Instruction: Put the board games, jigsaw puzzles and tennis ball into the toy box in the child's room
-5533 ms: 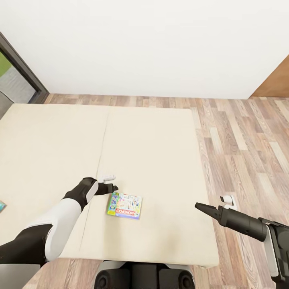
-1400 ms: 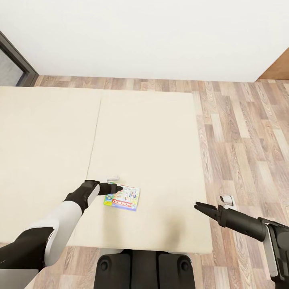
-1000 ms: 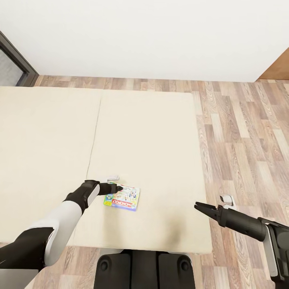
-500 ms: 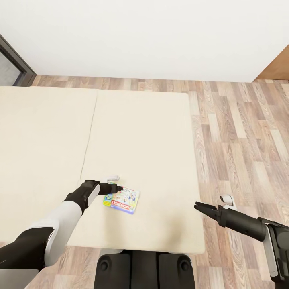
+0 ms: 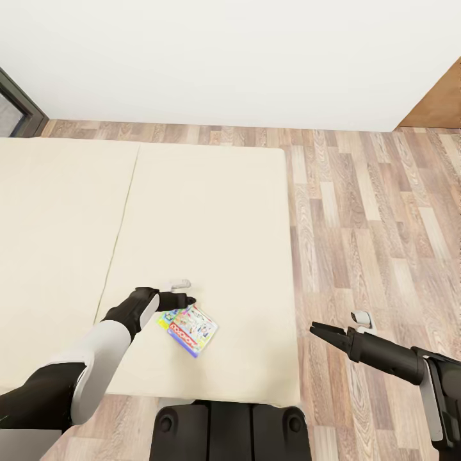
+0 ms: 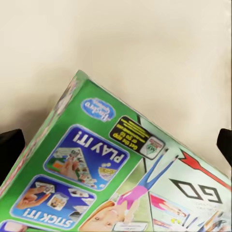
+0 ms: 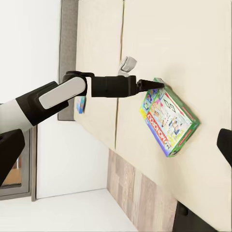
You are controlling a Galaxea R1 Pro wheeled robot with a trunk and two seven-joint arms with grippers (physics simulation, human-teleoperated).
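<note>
The beige bed [image 5: 192, 218] spread over the wood floor [image 5: 384, 211]. Near its front edge, the green-edged board game [image 5: 191, 328] lay with one corner between the left claw's open fingers. The right claw [image 5: 318, 330] hung beside the bed, above the floor, fingers slightly apart.

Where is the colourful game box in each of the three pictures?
Head view: the Monopoly board game lies on the bed, near its front edge, at the tip of the left claw.
Left wrist view: the box is seen close up, green edge tilted, over the mattress.
Right wrist view: it lies beside the left claw.
Shared landmark: the beige mattress.
</note>
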